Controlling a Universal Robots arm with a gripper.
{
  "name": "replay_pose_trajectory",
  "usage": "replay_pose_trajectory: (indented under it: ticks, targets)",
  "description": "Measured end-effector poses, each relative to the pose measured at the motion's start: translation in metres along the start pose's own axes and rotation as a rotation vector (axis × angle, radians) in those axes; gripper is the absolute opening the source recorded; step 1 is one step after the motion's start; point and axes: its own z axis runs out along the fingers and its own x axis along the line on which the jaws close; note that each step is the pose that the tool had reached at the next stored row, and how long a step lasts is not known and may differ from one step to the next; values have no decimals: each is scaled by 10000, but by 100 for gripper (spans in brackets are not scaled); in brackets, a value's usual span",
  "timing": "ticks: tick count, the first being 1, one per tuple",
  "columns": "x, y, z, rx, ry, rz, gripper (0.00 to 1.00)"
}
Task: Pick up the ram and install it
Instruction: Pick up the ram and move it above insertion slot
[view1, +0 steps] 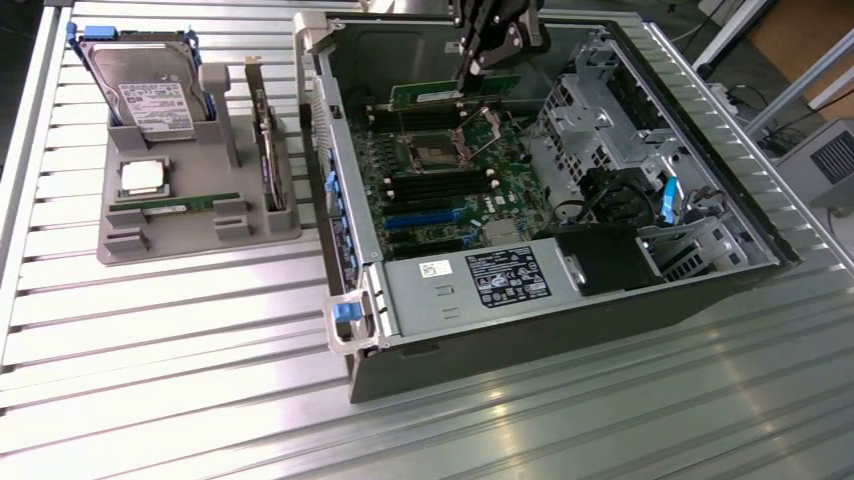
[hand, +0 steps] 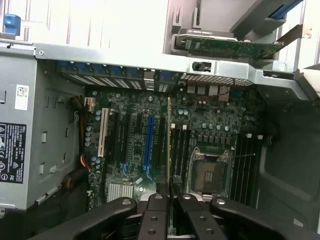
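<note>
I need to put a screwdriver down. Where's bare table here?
The slatted table is bare across the exterior view's lower part, bordered by the parts tray and the computer case. Crowded: the tray, and inside the case, where the gripper holds the ram.

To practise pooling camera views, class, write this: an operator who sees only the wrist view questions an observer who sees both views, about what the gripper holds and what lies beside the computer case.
Operator: The gripper holds something thin, edge-on, over the circuit board. What is it?
Observer: A green ram stick; the exterior view shows its flat face.
Operator: What stands outside the computer case?
Observer: On the exterior view's left, a grey tray holds a hard drive.
</note>
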Motion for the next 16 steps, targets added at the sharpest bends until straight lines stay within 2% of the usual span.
replay_pose_trajectory:
  ticks: [16]
  targets:
    - [34,-324,-14,0,0,0,13]
